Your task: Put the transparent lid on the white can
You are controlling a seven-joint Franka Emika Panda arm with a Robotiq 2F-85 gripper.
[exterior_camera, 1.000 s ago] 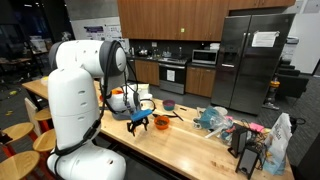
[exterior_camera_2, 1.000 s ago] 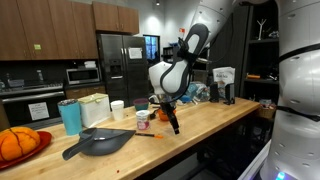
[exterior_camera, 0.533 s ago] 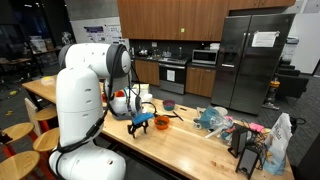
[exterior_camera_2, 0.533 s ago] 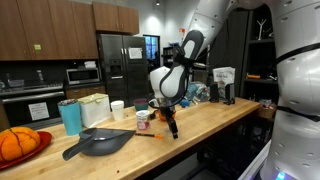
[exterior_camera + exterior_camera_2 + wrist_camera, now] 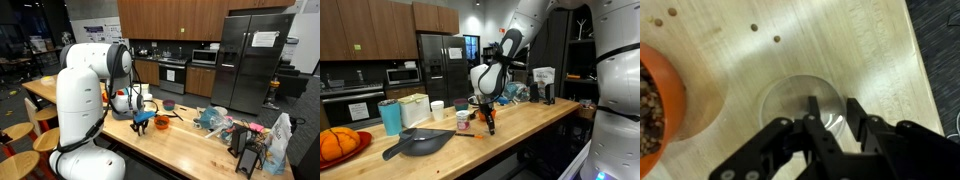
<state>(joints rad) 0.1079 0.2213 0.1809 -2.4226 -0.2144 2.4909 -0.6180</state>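
Gripper (image 5: 835, 118): comes in from the bottom of the wrist view, fingers pointing down at the table; low over the wood in both exterior views (image 5: 140, 124) (image 5: 490, 128).
Jaws: drawn partway together, one finger inside and one outside the near rim of the transparent lid (image 5: 800, 100) – cannot tell whether the pads already press on it.
Transparent lid: lies flat on the wooden table (image 5: 840, 40), right under the gripper, not on the can; too faint to make out in the exterior views.
Orange bowl (image 5: 655, 100): just beside the lid, at the left edge of the wrist view, something brown and grainy inside; also seen beside the gripper in an exterior view (image 5: 162, 122).
White can (image 5: 437, 109): stands upright farther back on the table, well apart from the gripper – between the blue tumbler (image 5: 389, 117) and the arm.
Dark pan (image 5: 415, 143): lies on the table in front of the tumbler.
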